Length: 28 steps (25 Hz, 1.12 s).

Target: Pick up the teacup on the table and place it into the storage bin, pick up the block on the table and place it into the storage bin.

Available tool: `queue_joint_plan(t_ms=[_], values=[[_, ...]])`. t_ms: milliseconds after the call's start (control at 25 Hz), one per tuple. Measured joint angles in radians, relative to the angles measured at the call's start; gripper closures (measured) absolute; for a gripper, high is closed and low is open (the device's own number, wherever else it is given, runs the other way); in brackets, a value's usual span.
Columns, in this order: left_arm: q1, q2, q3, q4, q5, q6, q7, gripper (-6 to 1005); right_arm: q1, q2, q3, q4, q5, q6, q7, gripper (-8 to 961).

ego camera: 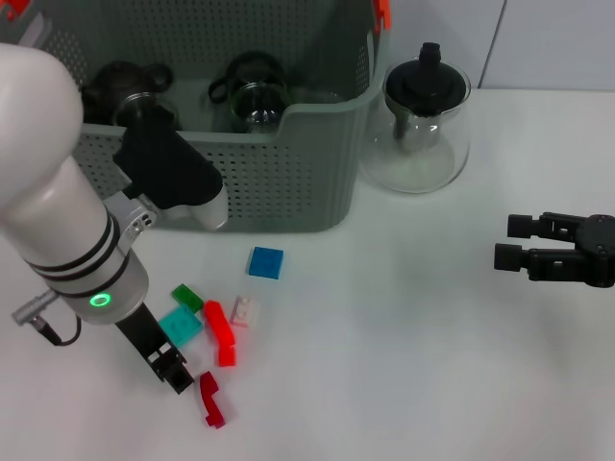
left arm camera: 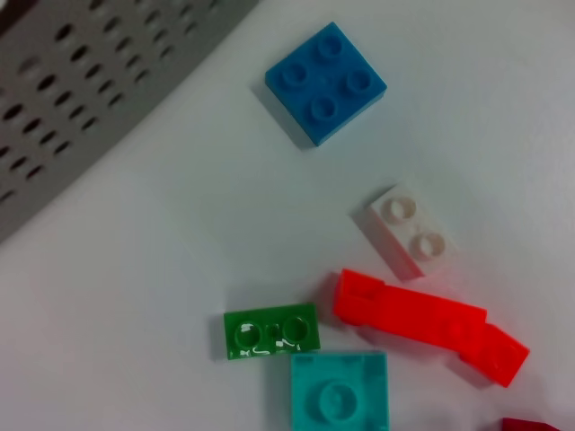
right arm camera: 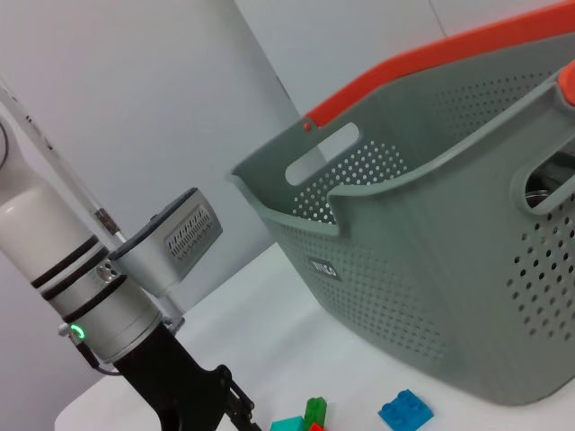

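Blocks sit lower left on the table, before the storage bin. Left gripper beside the dark red block, jaws: cannot tell. Right gripper parked, jaws apart. Blue block: light, rigid, slick; pinch flat sides.

A plain pale grey wall fills the upper left of the right wrist view. In the head view, a smooth light wall sits at the upper right, with a thin dark line running down it.

The large grey-green perforated plastic storage bin runs off the frame's top. Glass vessels inside are perhaps teapots; its wall hides them partly.
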<state>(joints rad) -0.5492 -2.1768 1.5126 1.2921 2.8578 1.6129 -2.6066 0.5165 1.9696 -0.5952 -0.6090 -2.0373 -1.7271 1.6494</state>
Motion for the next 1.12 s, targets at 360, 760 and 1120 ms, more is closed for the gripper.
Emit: queue_joint_plan(t_ms=[360, 760, 1120], values=[[0.001, 0.0, 0.018, -0.001, 0.0, -0.009, -0.007, 352, -0.002, 0.0, 0.0, 0.0, 0.0, 0.0, 0.0, 9], [0.003, 0.0, 0.017, 0.032, 0.0, 0.004, -0.003, 506, 0.0, 0.0, 0.0, -0.001, 0.001, 0.0, 0.0, 11], [0.075, 0.002, -0.241, 0.362, -0.108, 0.195, 0.082, 583, 0.003, -0.003, 0.0, -0.004, 0.003, 0.0, 0.0, 10]])
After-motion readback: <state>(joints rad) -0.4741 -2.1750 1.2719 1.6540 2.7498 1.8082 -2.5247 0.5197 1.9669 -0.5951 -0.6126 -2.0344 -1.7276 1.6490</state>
